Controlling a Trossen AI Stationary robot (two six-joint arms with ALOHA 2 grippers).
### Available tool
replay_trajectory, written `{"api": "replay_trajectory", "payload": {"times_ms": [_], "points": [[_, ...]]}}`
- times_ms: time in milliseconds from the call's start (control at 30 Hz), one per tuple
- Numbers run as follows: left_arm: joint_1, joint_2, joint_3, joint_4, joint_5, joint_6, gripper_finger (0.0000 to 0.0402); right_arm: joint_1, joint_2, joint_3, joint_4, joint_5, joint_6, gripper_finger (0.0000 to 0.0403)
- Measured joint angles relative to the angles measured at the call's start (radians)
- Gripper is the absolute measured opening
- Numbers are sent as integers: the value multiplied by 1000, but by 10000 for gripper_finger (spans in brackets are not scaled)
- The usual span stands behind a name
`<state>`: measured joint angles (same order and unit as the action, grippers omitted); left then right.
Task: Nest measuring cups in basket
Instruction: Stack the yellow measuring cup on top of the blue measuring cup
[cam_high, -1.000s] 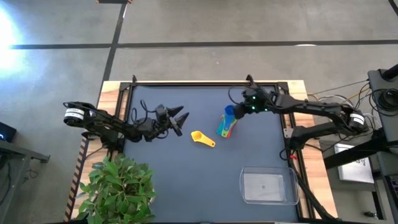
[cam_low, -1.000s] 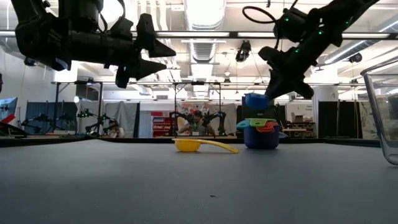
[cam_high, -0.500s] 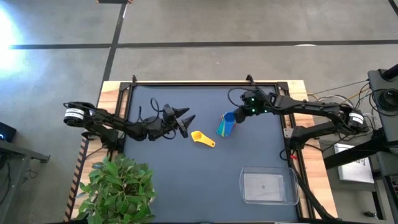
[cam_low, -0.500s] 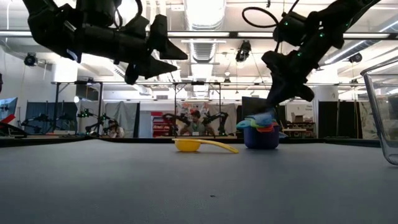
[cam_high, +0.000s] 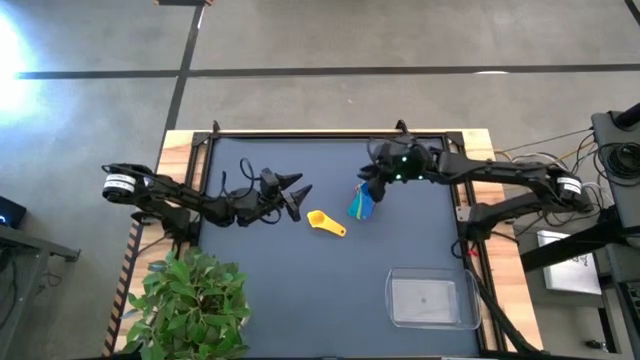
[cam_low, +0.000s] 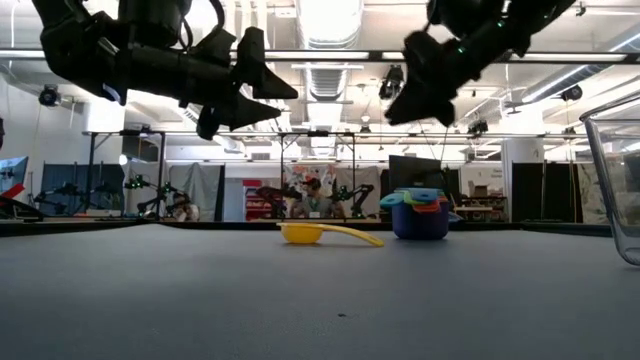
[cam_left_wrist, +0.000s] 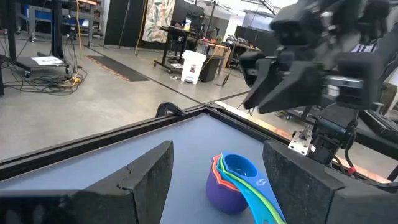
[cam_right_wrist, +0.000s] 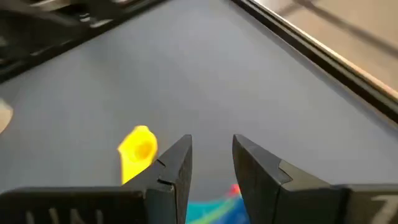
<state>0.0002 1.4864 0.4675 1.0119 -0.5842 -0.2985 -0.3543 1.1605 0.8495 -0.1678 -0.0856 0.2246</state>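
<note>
A nested stack of measuring cups (cam_high: 361, 205) stands on the dark table, purple outermost and blue innermost (cam_left_wrist: 238, 167), with its handles fanned toward the near side. The stack also shows in the low view (cam_low: 419, 213). A yellow cup (cam_high: 325, 222) lies alone to its left, bowl on the table (cam_low: 314, 234). My right gripper (cam_high: 368, 183) hangs open above the stack (cam_right_wrist: 210, 206), touching nothing (cam_low: 402, 96). My left gripper (cam_high: 297, 192) hovers open left of the yellow cup and faces the stack (cam_left_wrist: 217, 180). The clear basket (cam_high: 432, 300) sits near the right front corner.
A potted plant (cam_high: 190, 300) stands at the table's near left corner. A raised frame (cam_high: 300, 133) runs along the table's far edge. Bare table surface lies between the yellow cup and the basket. The basket's wall (cam_low: 615, 180) rises at the right of the low view.
My right gripper lowered the blue cup into the stack, let it go, then rose and drew a little toward the table's left. The blue cup now sits nested in the stack. My left gripper moved toward the yellow cup, then held still.
</note>
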Motion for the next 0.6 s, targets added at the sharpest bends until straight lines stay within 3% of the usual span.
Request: {"api": "replay_trajectory", "payload": {"times_ms": [300, 600], "points": [[7, 0, -24, 14, 0, 12, 232, 131, 214, 146, 21, 8, -143, 108], [8, 0, -124, 219, 0, 27, 232, 197, 457, 365, -149, 90, -160, 159]]}}
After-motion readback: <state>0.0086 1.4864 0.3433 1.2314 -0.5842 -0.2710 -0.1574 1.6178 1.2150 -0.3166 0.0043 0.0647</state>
